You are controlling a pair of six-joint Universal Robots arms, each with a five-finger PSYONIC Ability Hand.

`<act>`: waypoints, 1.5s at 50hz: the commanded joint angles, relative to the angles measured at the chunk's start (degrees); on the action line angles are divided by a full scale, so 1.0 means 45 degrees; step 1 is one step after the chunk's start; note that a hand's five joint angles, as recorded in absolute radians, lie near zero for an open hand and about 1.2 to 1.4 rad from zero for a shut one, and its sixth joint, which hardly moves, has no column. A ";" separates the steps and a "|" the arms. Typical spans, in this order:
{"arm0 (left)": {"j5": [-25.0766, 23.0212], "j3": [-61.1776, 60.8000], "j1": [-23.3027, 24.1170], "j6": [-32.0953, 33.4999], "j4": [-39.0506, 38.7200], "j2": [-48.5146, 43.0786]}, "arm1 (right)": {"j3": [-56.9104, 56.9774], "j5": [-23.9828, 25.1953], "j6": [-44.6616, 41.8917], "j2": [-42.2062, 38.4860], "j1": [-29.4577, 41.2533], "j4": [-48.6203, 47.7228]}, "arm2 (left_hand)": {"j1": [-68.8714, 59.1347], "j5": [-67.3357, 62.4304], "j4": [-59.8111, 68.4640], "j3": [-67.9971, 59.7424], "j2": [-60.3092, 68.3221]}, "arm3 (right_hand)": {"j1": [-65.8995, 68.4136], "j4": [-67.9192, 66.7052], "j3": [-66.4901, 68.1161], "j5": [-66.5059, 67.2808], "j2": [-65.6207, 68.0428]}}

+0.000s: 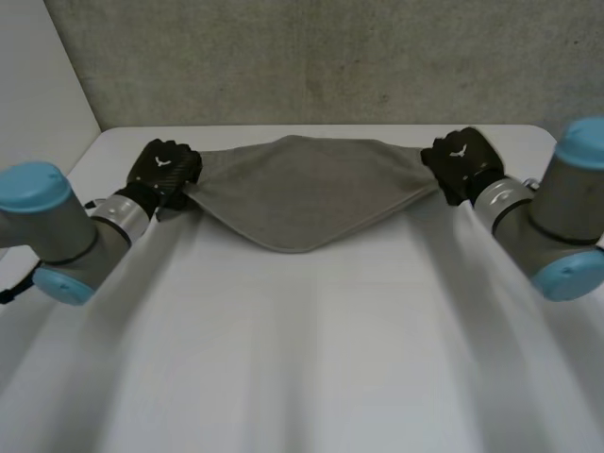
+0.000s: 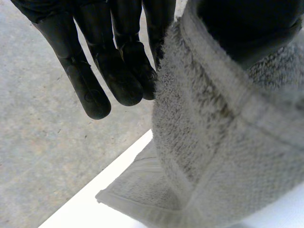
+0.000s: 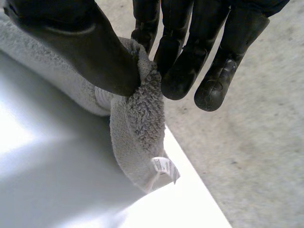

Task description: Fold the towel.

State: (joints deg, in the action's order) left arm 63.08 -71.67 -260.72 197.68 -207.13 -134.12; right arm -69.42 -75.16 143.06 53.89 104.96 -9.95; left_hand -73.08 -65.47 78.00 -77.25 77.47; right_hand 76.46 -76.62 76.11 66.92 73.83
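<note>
The near half of the white table (image 1: pixel 302 368) is bare, with the left arm (image 1: pixel 66 231) and right arm (image 1: pixel 557 212) reaching out over its two sides. Past the table's middle lies the grey towel (image 1: pixel 302 193), stretched across the table's width, its near edge sagging to a blunt point toward the table's near side.

At the left end of the towel, toward the table's far left corner, the left hand (image 1: pixel 165 168) has hold of it. In its wrist view the straight fingers (image 2: pixel 95 71) lie along one face of the cloth and the thumb (image 2: pixel 247 23) presses the other, so the hemmed edge is pinched between them (the rest of the towel trails down onto the table just inside its far edge).

At the right end, toward the table's far right corner, the right hand (image 1: pixel 461 160) is clamped on a corner. Thumb (image 3: pixel 85 42) and fingertips (image 3: pixel 183 61) squeeze the bunched terry, and a small white label (image 3: pixel 165 169) hangs from the loose tip above the table.

Beyond the table's far edge stands a grey concrete wall (image 1: pixel 330 57).
</note>
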 commanded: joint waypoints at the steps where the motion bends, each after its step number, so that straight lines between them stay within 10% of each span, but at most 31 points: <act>1: 0.0006 -0.1549 -0.0713 0.0017 0.0736 0.2630 | -0.1055 0.0004 0.0142 0.2706 -0.0626 0.1894 | -0.1537 -0.1006 0.0444 -0.0611 0.0561 | 0.0787 -0.0750 0.0864 0.0684 0.1372; 18: -0.1302 -0.6495 -0.1144 -0.0158 0.1108 0.8555 | -0.2563 0.0862 0.1060 0.6638 -0.3145 0.5005 | -0.1537 -0.1006 0.0444 -0.0611 0.0561 | 0.0787 -0.0750 0.0864 0.0684 0.1372; 47: -0.0092 0.4658 -0.0421 -0.0119 0.4369 -0.2207 | 0.6853 -0.1793 0.0826 -0.3773 -0.0882 0.4750 | -0.1537 -0.1006 0.0444 -0.0611 0.0561 | 0.0787 -0.0750 0.0864 0.0684 0.1372; 49: 0.0238 0.5280 -0.0227 -0.0119 0.4544 -0.2693 | 0.7319 -0.2220 0.0845 -0.4278 -0.0688 0.4711 | 1.1125 1.1656 -1.2218 1.2051 -1.2101 | -0.4751 0.4787 -0.4673 -0.4854 -0.4166; 50: 0.0240 0.5283 -0.0226 -0.0119 0.4545 -0.2695 | 0.7321 -0.2223 0.0846 -0.4280 -0.0687 0.4711 | 1.1204 1.1735 -1.2297 1.2130 -1.2180 | -0.4806 0.4843 -0.4729 -0.4909 -0.4221; 51: 0.0511 0.5399 -0.0149 -0.0100 0.4622 -0.2773 | 0.7360 -0.2493 0.0826 -0.4377 -0.0551 0.4711 | 1.3832 1.4363 -1.4925 1.4758 -1.4808 | -1.3503 1.3540 -1.3426 -1.3606 -1.2918; 53: 0.0823 0.5400 -0.0090 -0.0100 0.4681 -0.2793 | 0.7360 -0.2748 0.0826 -0.4397 -0.0453 0.4673 | 1.3748 1.4278 -1.4840 1.4674 -1.4723 | -1.4768 1.4805 -1.4691 -1.4872 -1.4184; 75: 0.1471 -0.1319 -0.0089 -0.0197 0.4780 0.2422 | -0.1233 -0.2672 0.1275 0.1071 -0.0491 0.3305 | 1.3747 1.4277 -1.4839 1.4672 -1.4722 | -1.4768 1.4805 -1.4691 -1.4872 -1.4184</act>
State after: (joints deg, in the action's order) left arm 69.89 -68.01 -261.03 196.77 -182.29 -129.32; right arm -66.82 -88.21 149.34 56.54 103.59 7.22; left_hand -14.68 -3.25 14.92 -14.66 14.05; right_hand 13.62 -14.68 14.06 3.32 13.77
